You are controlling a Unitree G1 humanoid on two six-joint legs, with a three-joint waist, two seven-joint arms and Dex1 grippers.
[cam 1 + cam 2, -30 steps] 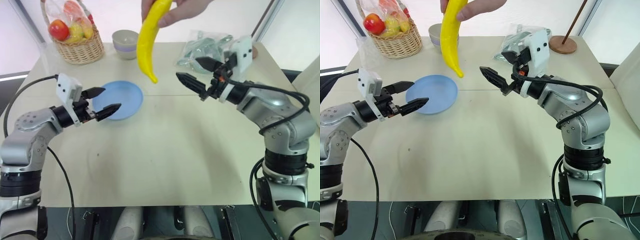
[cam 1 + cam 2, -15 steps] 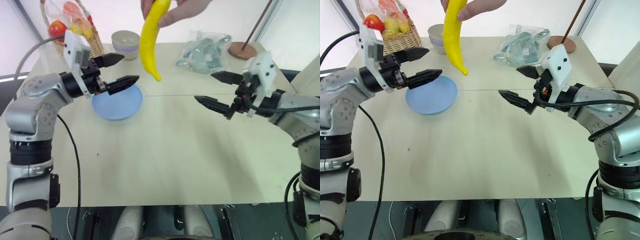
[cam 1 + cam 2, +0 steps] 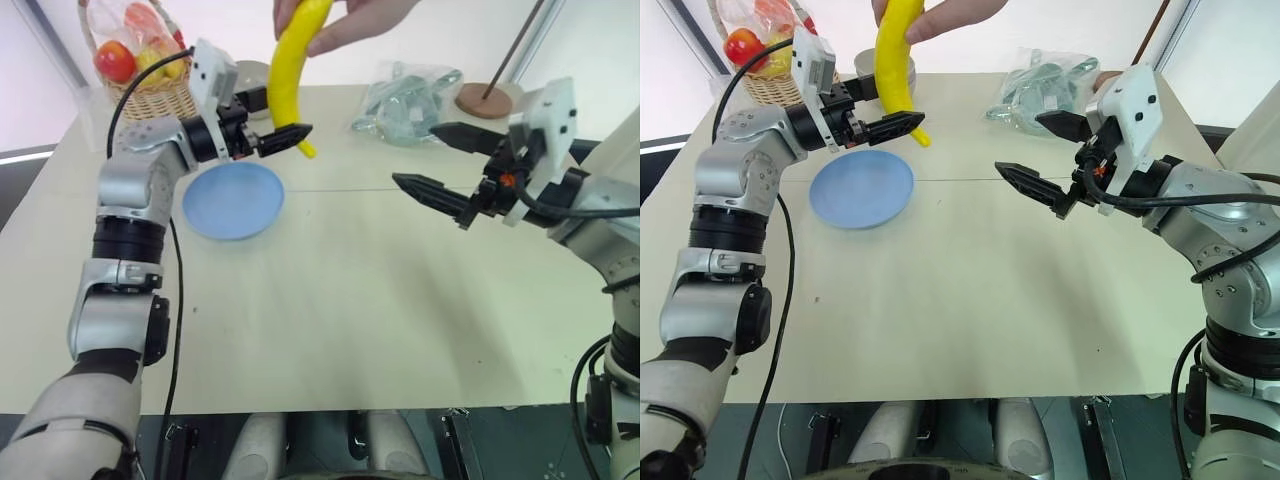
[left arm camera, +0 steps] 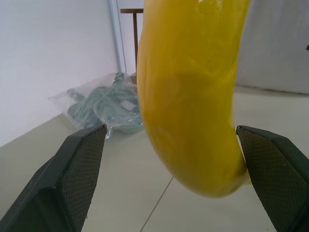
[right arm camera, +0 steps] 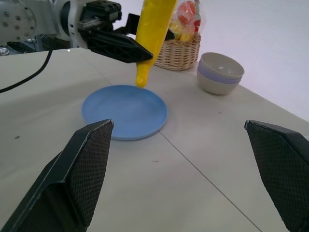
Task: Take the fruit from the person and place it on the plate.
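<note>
At the upper left of the frame we see a wicker basket (image 3: 150, 95) of bagged fruit, a bowl (image 5: 221, 72) beside it, and a crumpled plastic bag (image 3: 405, 95) upper right beside a round wooden base (image 3: 484, 98).

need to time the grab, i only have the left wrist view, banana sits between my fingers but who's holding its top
Observer: A person's hand pinches the top of the banana, which hangs down from it.
Operator: is the plate under it
Observer: Not quite. The blue plate lies on the table nearer the robot than the banana's tip, below the left gripper.
Operator: have my fingers closed on it
Observer: No. The left gripper is open, with one finger on each side of the banana's lower part.
Operator: where's the right arm
Observer: The right gripper is open and hangs over the table's right half, apart from the banana.
</note>
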